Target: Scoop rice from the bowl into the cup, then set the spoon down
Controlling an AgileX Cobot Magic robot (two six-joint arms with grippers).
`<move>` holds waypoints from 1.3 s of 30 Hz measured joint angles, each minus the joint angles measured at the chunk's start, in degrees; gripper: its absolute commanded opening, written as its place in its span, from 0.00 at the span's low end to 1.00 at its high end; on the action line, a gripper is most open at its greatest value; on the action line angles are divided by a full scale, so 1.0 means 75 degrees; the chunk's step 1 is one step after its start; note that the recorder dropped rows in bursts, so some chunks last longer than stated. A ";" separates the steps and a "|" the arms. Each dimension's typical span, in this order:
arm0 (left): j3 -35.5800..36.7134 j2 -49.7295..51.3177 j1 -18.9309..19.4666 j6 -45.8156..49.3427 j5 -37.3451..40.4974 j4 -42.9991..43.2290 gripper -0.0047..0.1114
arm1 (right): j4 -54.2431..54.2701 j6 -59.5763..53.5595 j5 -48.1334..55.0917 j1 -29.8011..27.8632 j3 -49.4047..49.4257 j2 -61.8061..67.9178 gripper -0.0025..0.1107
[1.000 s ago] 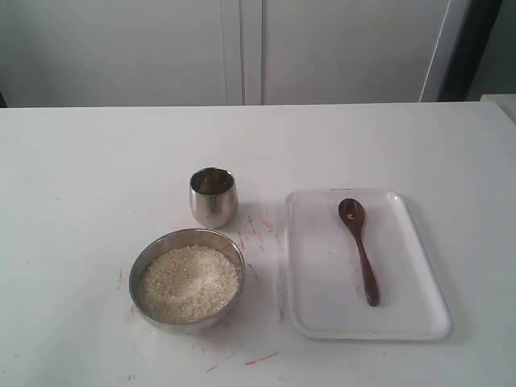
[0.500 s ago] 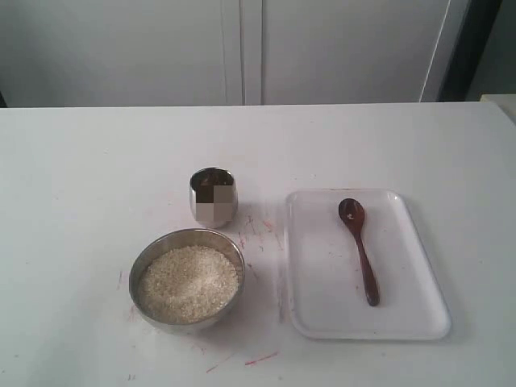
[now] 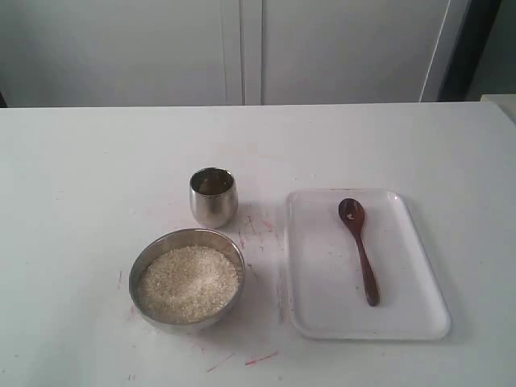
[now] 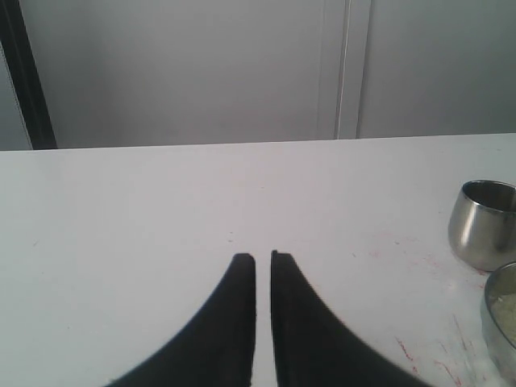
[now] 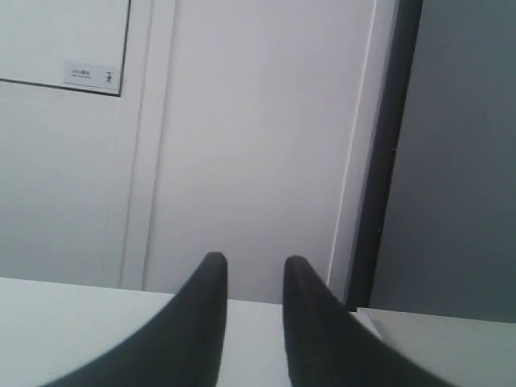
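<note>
The steel bowl (image 3: 138, 268) sits near the table's front, heaped with white rice (image 3: 189, 284). Just behind it stands the small steel cup (image 3: 214, 197), upright. To the right, the dark wooden spoon (image 3: 359, 248) lies on a white tray (image 3: 322, 274), scoop toward the back. Neither gripper shows in the exterior view. In the left wrist view my left gripper (image 4: 263, 258) hangs over bare table with only a thin slit between its fingers, the cup (image 4: 484, 224) and the bowl's edge (image 4: 501, 318) off to one side. My right gripper (image 5: 255, 262) points at the wall, fingers apart, holding nothing.
The white table (image 3: 97, 177) carries faint red marks around the bowl and cup. A white cabinet wall (image 3: 242, 48) runs behind the table's back edge. A dark vertical strip (image 5: 387, 161) borders the wall in the right wrist view.
</note>
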 measured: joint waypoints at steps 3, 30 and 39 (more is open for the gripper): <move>0.0000 0.0000 0.0000 0.0000 0.0000 0.0000 0.16 | 0.0000 -0.0081 0.0017 -0.0448 0.0000 -0.0028 0.24; 0.0000 0.0000 0.0000 0.0000 0.0000 0.0000 0.16 | 0.0164 -0.0149 0.1675 -0.0912 0.0000 -0.0166 0.02; 0.0000 0.0000 0.0000 0.0000 0.0000 0.0000 0.16 | 0.0243 0.0488 0.2232 -0.0912 0.0000 -0.0166 0.02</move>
